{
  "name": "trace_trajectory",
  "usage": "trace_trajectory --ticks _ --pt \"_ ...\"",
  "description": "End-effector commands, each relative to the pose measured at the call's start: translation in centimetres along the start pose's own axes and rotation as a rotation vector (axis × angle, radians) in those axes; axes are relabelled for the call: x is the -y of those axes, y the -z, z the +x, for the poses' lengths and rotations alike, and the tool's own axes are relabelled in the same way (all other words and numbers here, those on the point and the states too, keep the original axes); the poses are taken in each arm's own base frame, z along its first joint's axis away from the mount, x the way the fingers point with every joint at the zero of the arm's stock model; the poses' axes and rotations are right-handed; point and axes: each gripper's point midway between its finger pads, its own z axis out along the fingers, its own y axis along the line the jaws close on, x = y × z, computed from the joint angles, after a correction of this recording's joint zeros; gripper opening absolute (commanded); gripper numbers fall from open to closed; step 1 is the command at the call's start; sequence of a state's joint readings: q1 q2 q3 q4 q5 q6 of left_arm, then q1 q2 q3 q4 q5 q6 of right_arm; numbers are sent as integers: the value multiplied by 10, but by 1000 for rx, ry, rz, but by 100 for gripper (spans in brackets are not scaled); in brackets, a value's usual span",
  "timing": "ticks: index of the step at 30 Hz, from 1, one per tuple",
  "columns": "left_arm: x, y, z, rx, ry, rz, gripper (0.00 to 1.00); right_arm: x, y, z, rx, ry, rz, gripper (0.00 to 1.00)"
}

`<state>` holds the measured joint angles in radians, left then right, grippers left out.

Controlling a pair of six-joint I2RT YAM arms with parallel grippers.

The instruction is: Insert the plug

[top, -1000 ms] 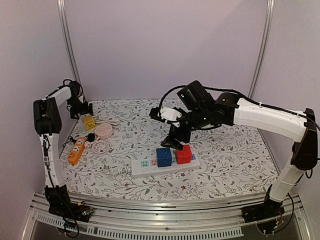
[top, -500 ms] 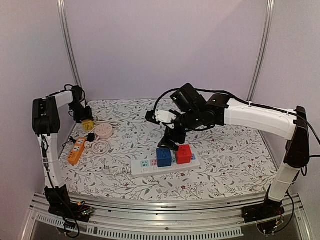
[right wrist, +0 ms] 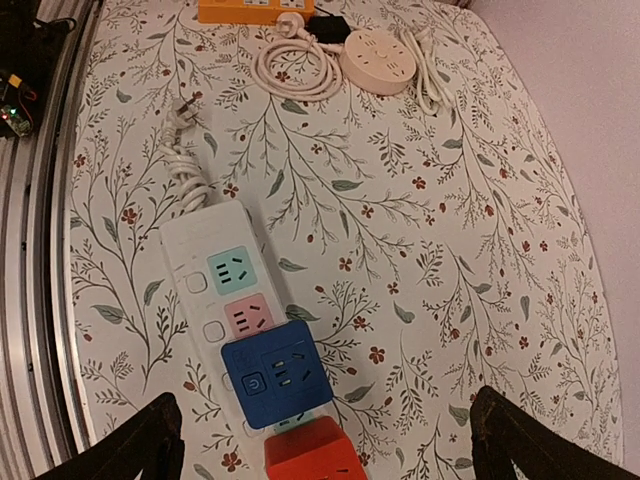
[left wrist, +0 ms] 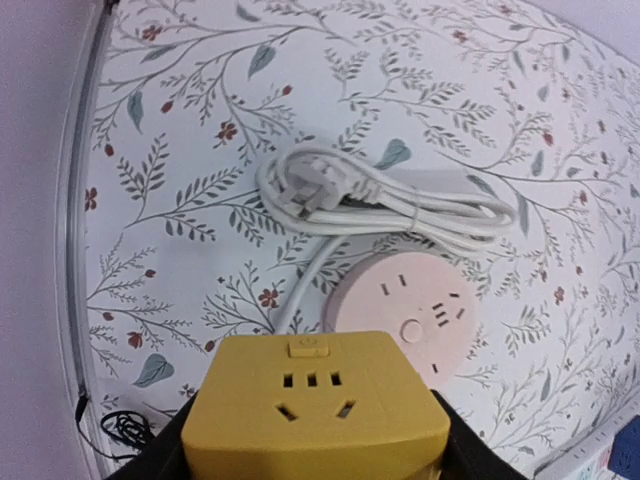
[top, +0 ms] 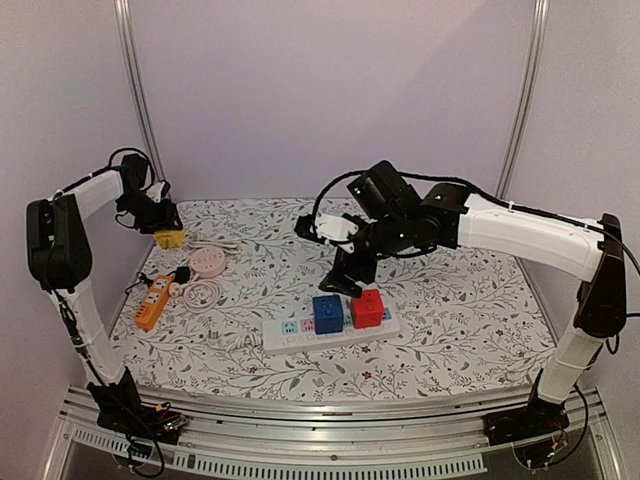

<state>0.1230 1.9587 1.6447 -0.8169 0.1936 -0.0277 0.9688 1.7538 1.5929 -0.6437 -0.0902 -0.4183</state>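
**Yellow plug cube gripped at the table's far left, away from the strip**

From above, we see the left gripper pinching the yellow plug cube over the far-left corner of the flowered table. This is well apart from the white power strip, which lies near the front. A blue cube and a red cube sit side by side on the strip. The right gripper hangs just above them with its fingers spread and nothing between them.

In the left wrist view, the yellow cube fills the lower frame between two dark fingers, socket face up. Below it we see a pink round socket and a coiled white cord.

In the right wrist view, the wide-apart fingertips frame the strip. Its green and pink outlets are free beside the blue cube.
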Motion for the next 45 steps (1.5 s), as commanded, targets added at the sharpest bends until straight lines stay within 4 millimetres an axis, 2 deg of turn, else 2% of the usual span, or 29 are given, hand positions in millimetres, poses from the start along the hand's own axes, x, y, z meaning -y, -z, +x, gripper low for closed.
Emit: trace_trajectory --ticks 1,4,5,9,11,15,19,22,24,27,32,36,38,45 --pt "80 83 6 119 -322 249 0 3 44 -20 114 40 8 99" --pt "124 130 35 138 -512 364 0 -8 63 -29 187 112 -28 99" --pt "145 149 48 154 -603 416 0 -13 67 -32 213 143 -43 99" --pt "214 217 114 242 -889 631 0 -37 91 -42 383 334 -86 99" --pt "238 245 144 217 -940 761 0 -48 106 -52 491 479 -59 99" --pt "269 275 189 126 -987 952 0 -76 131 -71 612 764 -9 99" --pt "290 300 244 55 -1144 1107 0 -100 137 -97 684 929 15 99" --pt "295 306 256 10 -1152 1182 0 -120 138 -118 722 1064 55 99" --pt "299 307 263 -17 -1174 1209 0 -133 130 -127 726 1139 60 99" --pt "306 309 273 -48 -1220 1234 0 -137 124 -140 727 1216 79 99" --pt "310 311 287 -88 -1272 1257 0 -150 108 -140 685 1293 -29 99" --pt "311 312 294 -102 -1301 1270 0 -154 76 -136 602 1357 -38 99" --pt "312 313 295 -100 -1306 1279 0 -156 67 -137 596 1368 -47 99" --pt "316 310 294 -108 -1317 1273 0 -161 53 -148 601 1372 -34 99"
